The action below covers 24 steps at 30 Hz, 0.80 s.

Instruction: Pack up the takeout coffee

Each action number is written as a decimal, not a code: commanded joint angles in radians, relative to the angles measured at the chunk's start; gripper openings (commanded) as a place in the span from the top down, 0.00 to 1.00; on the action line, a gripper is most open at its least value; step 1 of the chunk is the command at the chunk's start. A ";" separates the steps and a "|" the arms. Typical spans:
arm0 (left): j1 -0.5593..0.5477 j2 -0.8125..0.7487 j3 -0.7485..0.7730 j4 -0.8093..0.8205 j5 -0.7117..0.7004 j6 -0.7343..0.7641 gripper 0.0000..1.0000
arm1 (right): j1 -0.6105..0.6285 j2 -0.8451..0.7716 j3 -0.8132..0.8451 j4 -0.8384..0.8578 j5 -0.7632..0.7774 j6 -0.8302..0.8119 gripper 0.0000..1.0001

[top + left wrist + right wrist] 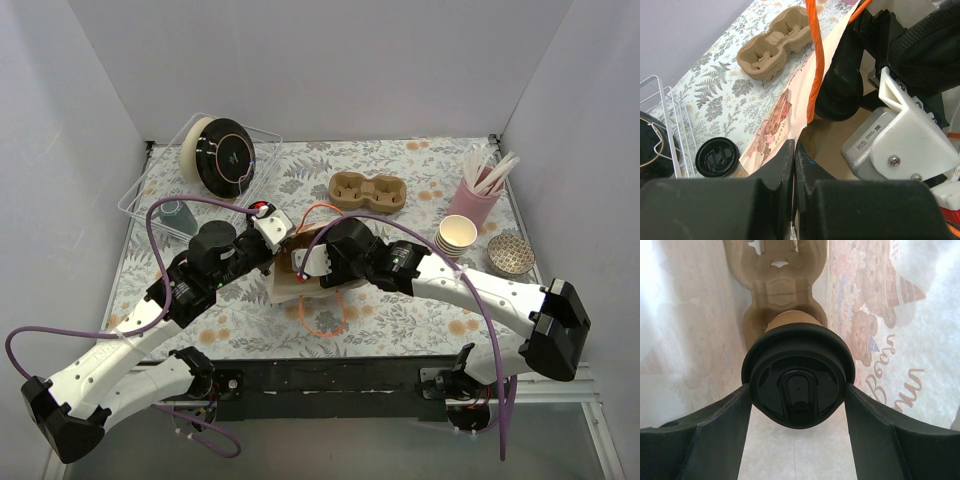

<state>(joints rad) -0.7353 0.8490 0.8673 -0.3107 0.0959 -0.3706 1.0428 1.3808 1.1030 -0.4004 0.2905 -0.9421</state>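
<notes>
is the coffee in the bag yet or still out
In. The right wrist view shows the coffee between the jaws of the right gripper, with printed walls of the bag on both sides.

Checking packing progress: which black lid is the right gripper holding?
The one capping the takeout coffee inside the paper bag; the other black lid sits outside, beside the wire rack.

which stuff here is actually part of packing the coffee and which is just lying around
In the job: takeout coffee, paper bag, cup carrier inside it.
Lying about: pink cup of plastic cutlery, mug, dish rack, black plate, stacked paper cups.
</notes>
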 commanded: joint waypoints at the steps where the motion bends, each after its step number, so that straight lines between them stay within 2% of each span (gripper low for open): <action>1: -0.004 -0.002 0.032 -0.013 0.013 0.004 1.00 | 0.000 -0.008 0.001 0.015 -0.019 -0.035 0.70; 24: -0.004 -0.002 0.039 -0.027 0.033 -0.005 1.00 | 0.002 0.012 -0.077 0.099 0.035 -0.101 0.71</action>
<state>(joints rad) -0.7353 0.8490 0.8692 -0.3153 0.1135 -0.3714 1.0428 1.3979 1.0470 -0.3683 0.2939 -0.9977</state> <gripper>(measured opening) 0.012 0.766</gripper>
